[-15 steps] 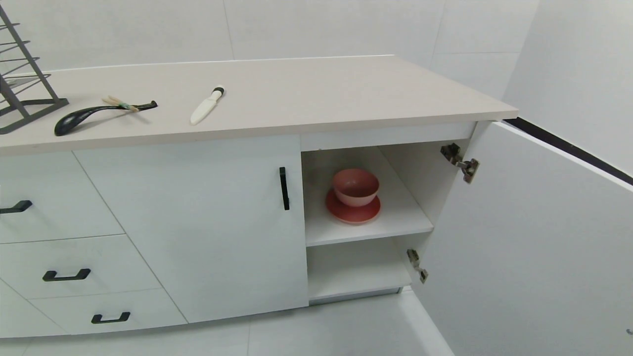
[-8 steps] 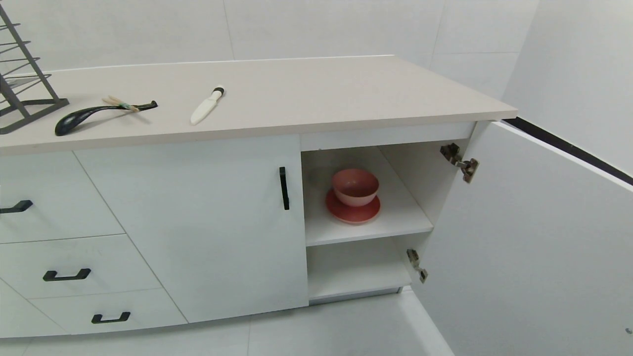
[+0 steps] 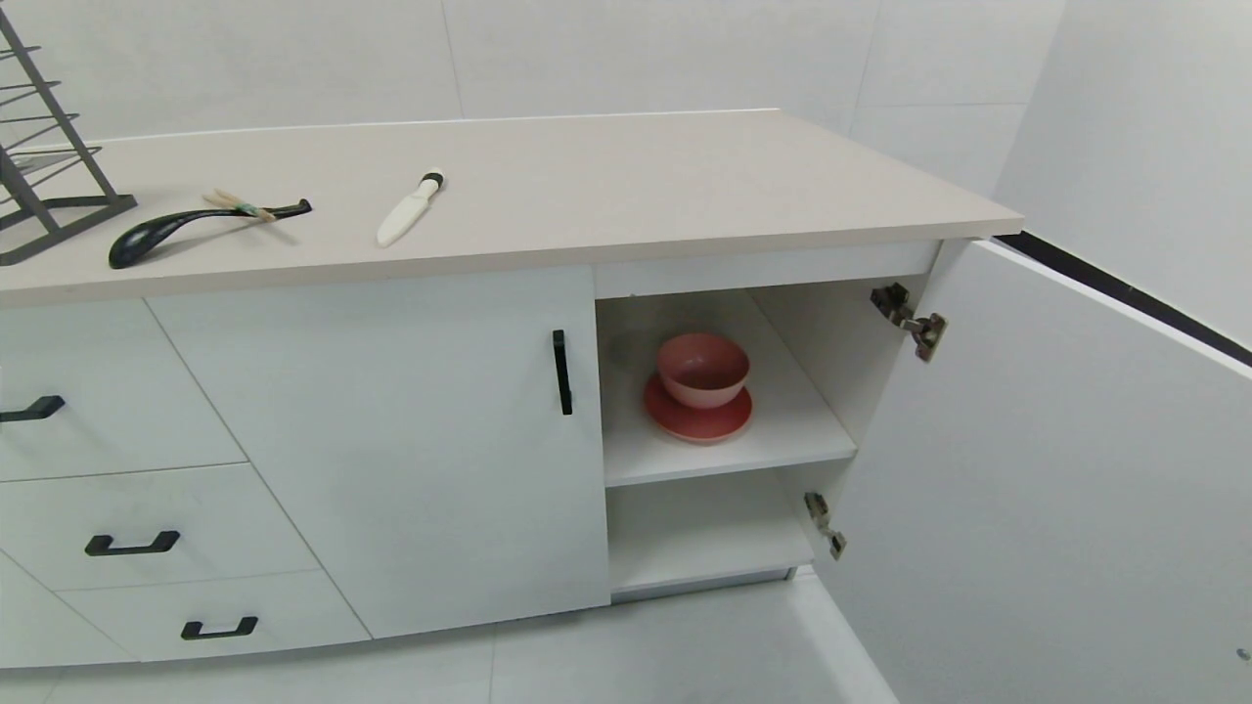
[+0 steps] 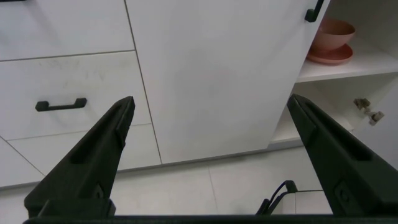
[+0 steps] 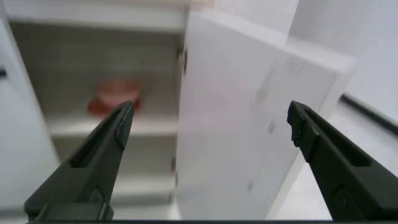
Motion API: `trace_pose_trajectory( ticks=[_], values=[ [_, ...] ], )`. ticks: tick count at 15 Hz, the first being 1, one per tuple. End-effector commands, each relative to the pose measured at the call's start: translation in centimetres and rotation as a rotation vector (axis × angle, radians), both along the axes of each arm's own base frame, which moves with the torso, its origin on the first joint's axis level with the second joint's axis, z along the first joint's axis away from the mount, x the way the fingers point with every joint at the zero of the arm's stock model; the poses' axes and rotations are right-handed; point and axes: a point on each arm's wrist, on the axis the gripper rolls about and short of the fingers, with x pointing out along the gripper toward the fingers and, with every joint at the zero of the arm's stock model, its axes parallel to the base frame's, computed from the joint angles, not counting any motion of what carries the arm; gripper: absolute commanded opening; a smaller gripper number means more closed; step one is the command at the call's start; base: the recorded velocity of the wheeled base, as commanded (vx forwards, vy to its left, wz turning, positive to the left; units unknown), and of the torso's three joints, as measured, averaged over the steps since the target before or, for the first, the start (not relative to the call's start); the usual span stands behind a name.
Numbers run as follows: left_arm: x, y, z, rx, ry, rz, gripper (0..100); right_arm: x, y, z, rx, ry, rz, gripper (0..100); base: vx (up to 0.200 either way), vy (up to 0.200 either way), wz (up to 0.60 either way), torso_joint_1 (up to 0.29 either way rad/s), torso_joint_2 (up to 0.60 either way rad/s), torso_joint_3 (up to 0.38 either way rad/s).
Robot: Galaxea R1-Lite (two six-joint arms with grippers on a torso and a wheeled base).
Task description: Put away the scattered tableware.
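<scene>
On the beige countertop (image 3: pixel 606 186) lie a black ladle (image 3: pixel 186 227), a pair of wooden chopsticks (image 3: pixel 238 203) crossing its handle, and a white knife with a black end (image 3: pixel 408 209). Inside the open cabinet, a pink bowl (image 3: pixel 702 368) sits on a red plate (image 3: pixel 698 415) on the upper shelf; the bowl (image 4: pixel 331 35) and plate (image 4: pixel 329 56) also show in the left wrist view, and blurred as a bowl (image 5: pixel 115 93) in the right wrist view. My left gripper (image 4: pixel 208 109) is open, low before the closed cabinet door. My right gripper (image 5: pixel 208 124) is open, facing the open door (image 5: pixel 249 124).
The right cabinet door (image 3: pixel 1027 469) stands swung wide open to the right. The left door with a black handle (image 3: pixel 560 372) is closed. Drawers with black handles (image 3: pixel 131 544) are at the left. A dark wire rack (image 3: pixel 44 147) stands at the counter's far left.
</scene>
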Motion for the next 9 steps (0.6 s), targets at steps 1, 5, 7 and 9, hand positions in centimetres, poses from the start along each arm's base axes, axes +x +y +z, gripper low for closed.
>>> trace_pose_trajectory(
  ticks=[1, 5, 7, 9],
  values=[
    [0.00, 0.00, -0.01, -0.001, 0.001, 0.000, 100, 0.04, -0.04, -2.26, 0.054, 0.094, 0.029, 100, 0.000, 0.000, 0.00, 0.000, 0.00, 0.000],
    [0.00, 0.01, -0.01, -0.003, 0.001, 0.003, 100, -0.21, -0.28, -2.46, 0.206, 0.072, -0.051, 100, 0.000, 0.000, 0.00, 0.000, 0.00, 0.000],
    [0.00, 0.01, -0.01, -0.001, 0.001, 0.005, 100, -0.20, -0.29, -2.51, 0.225, 0.072, -0.056, 100, -0.200, 0.000, 0.00, -0.002, 0.00, 0.002],
    [0.00, 0.01, -0.01, -0.001, 0.001, 0.005, 100, -0.17, -0.25, -2.88, 0.188, 0.113, -0.046, 100, -0.200, 0.000, 0.00, 0.005, 0.00, -0.007]
  ],
)
